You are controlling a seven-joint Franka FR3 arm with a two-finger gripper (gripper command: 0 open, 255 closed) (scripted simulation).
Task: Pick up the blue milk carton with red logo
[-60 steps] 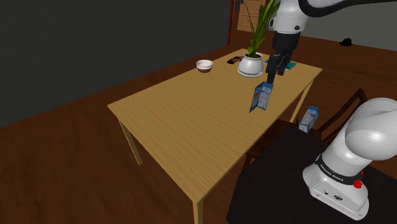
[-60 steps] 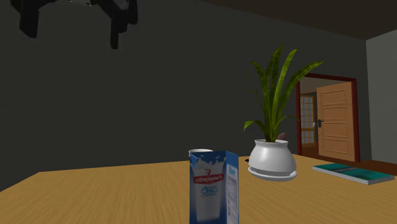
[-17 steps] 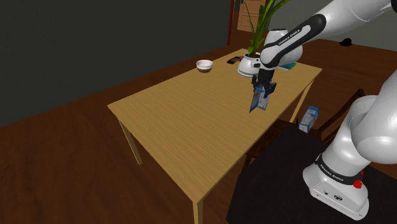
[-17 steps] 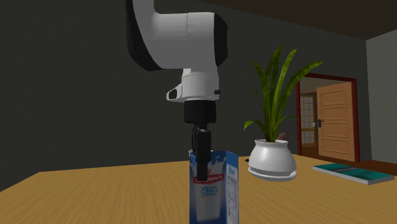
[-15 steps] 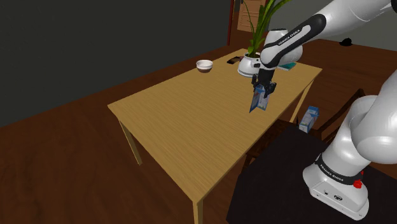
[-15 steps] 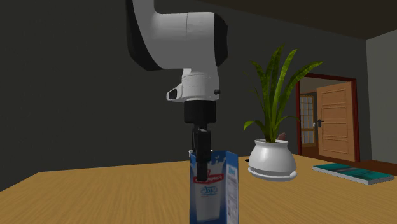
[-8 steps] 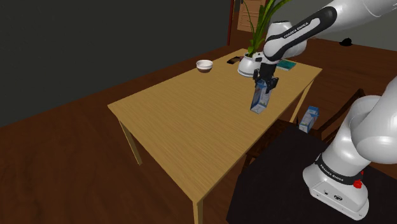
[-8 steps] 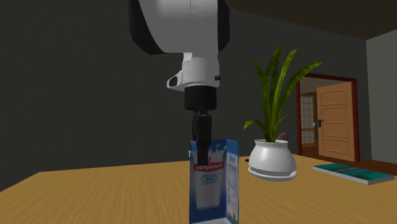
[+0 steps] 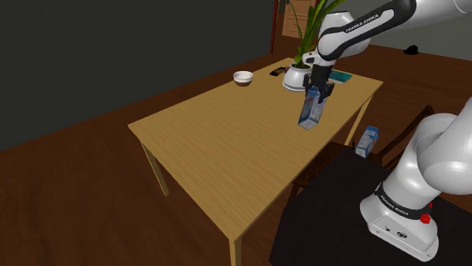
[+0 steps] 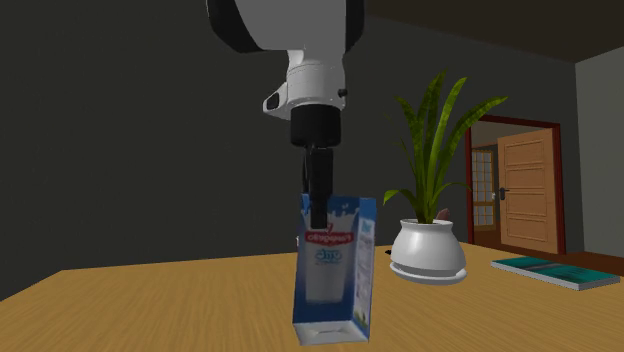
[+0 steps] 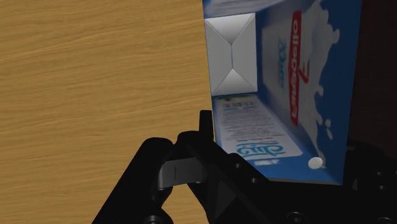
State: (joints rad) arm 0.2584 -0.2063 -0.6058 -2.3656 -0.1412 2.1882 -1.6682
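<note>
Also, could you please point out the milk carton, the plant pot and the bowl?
milk carton (image 10: 330,272), second exterior view, on its front face.
plant pot (image 10: 428,248), second exterior view, on its white side.
bowl (image 9: 243,79), shoulder view, on its outer wall.

Blue red-logo milk carton, tilted, aloft

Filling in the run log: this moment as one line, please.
pincer: shut on blue milk carton | carton: tilted, clear of wooden table | near: potted plant
</note>
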